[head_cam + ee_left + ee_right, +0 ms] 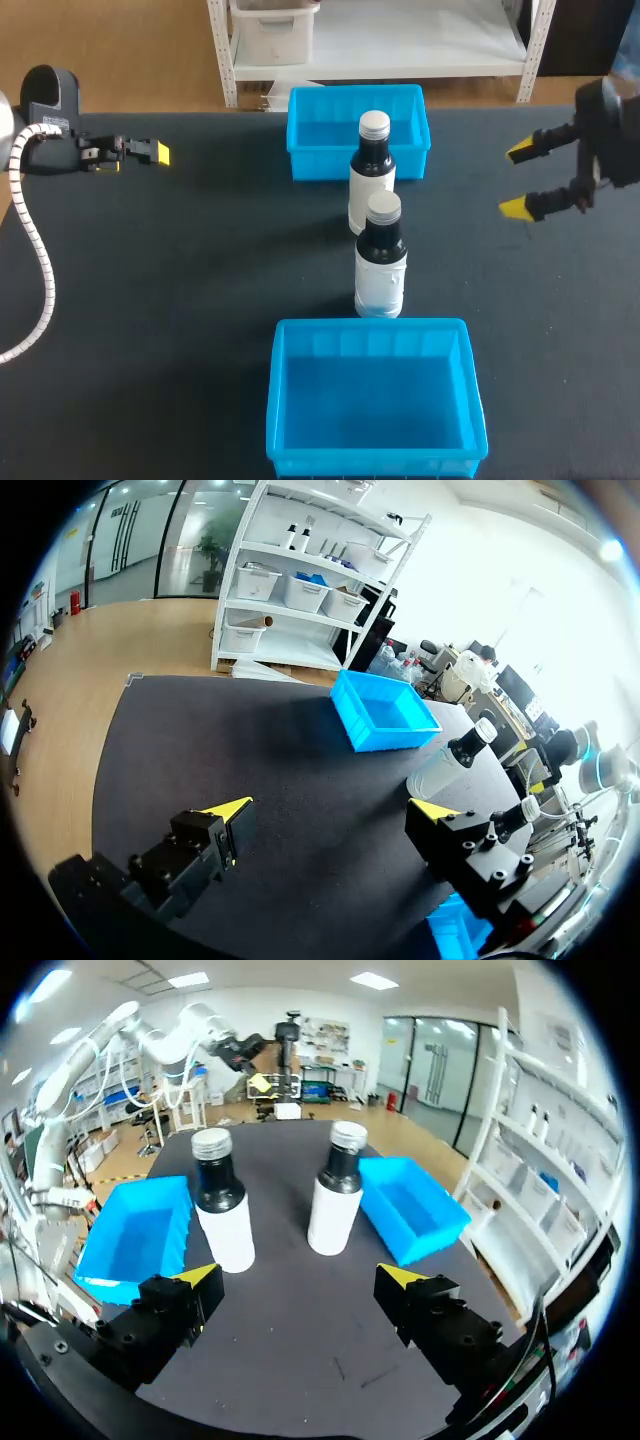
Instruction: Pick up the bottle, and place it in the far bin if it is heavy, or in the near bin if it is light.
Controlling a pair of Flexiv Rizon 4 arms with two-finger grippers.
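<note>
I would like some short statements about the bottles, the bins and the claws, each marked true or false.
1. The far bottle and the near bottle both stand upright. True.
2. The near bin holds a bottle. False: both bottles stand on the table, outside it.
3. The right claw is open. True.
4. The left claw grips a bottle. False: it is open and apart from both.
5. The far bin is red. False: it is blue.

I see the far bottle (371, 175) and near bottle (381, 262) upright mid-bench, dark, white-labelled, between the far-edge blue bin (320, 132) and near-edge blue bin (370, 405).
</note>
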